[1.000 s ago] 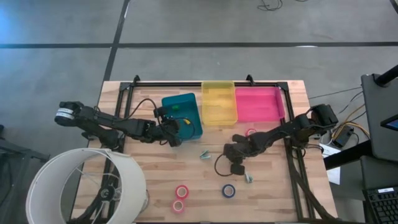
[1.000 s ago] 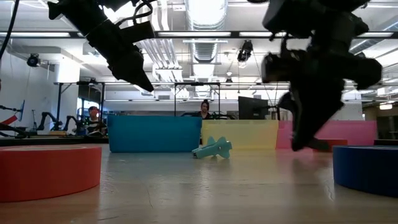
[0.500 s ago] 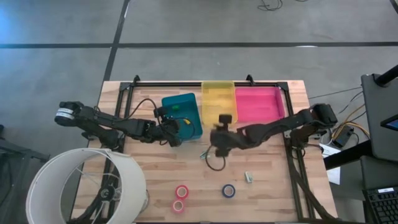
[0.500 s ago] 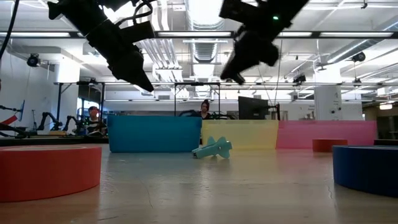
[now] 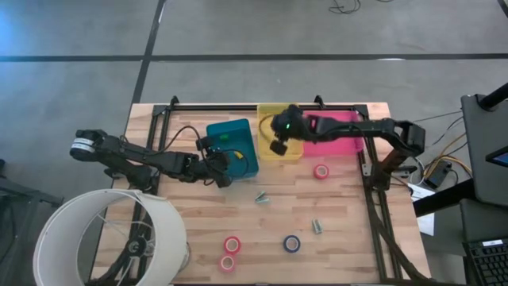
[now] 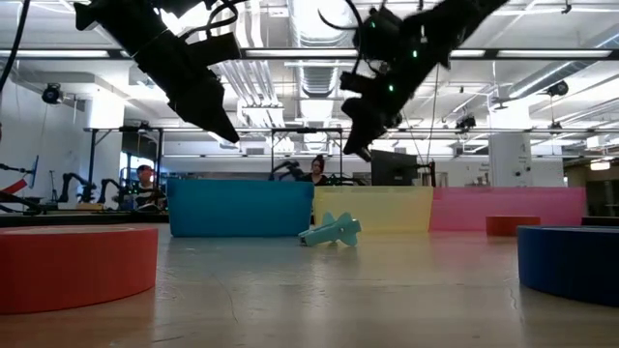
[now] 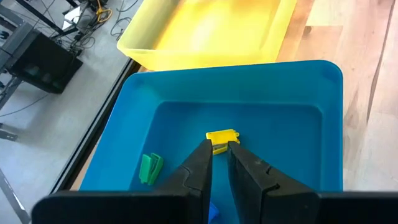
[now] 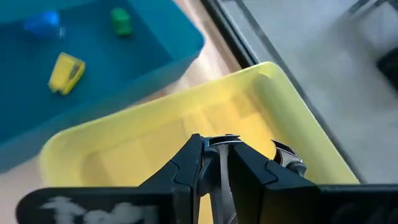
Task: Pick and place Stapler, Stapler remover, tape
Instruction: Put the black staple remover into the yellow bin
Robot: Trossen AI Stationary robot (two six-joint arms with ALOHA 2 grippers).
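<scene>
While your right end effector (image 5: 279,145) hangs over the yellow bin (image 5: 279,112), closed on a staple remover (image 8: 225,163), four tape rolls (image 5: 321,171) lie unsorted on the bench (image 5: 341,230), and your left end effector (image 7: 218,167) waits nearly closed over the blue bin (image 5: 225,132).

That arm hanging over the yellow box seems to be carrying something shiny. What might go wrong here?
The right gripper pinches a small metal item by a thin edge above the yellow bin, so it might slip early. It hangs away from the bin's front wall, so the item may land in the bin. The left gripper waits over the blue bin.
</scene>
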